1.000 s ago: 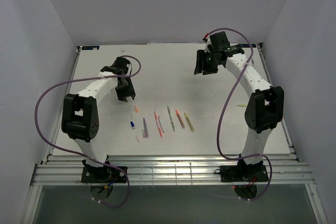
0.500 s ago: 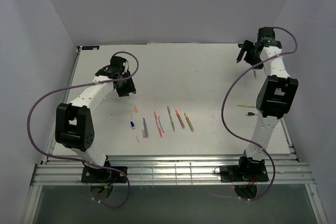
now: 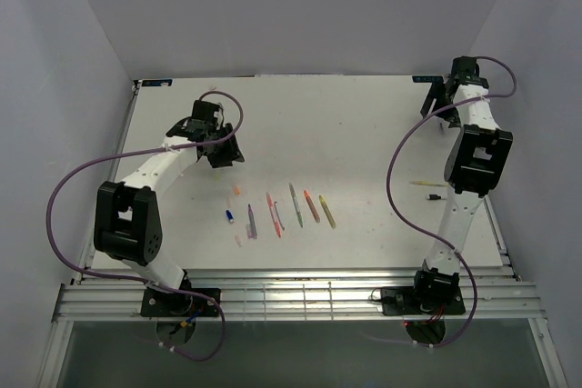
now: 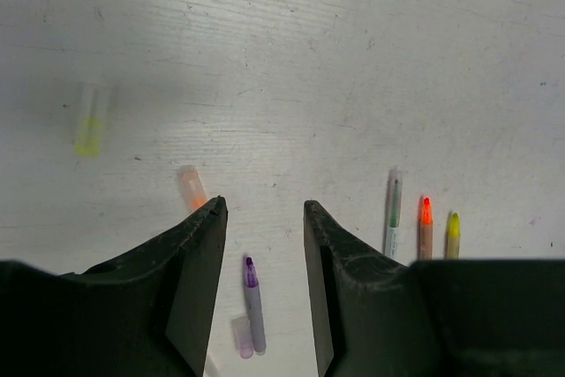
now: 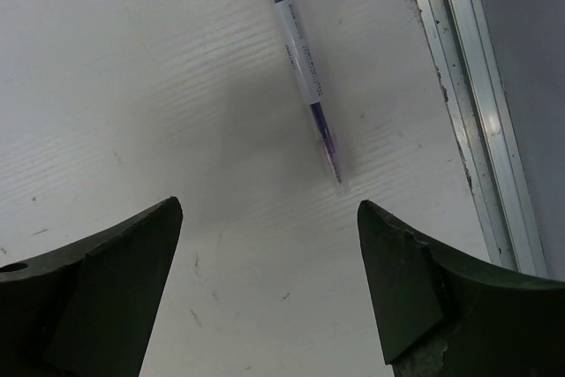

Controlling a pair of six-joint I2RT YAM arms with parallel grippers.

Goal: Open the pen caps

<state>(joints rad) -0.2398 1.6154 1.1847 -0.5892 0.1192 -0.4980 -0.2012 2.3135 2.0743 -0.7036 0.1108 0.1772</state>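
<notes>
White desk (image 3: 364, 134). Row of pens (image 3: 295, 206) in middle, nearer near edge: purple, red, green, orange, yellow. Just left of row: small orange cap (image 3: 235, 189). Over far-left part: left gripper (image 3: 224, 155). At far-right corner: right gripper (image 3: 434, 97).

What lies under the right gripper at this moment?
Under the open right gripper lies one blue pen on the white table, beside the metal edge rail. Its far end runs out of frame; the fingers hide the table nearest the camera.
</notes>
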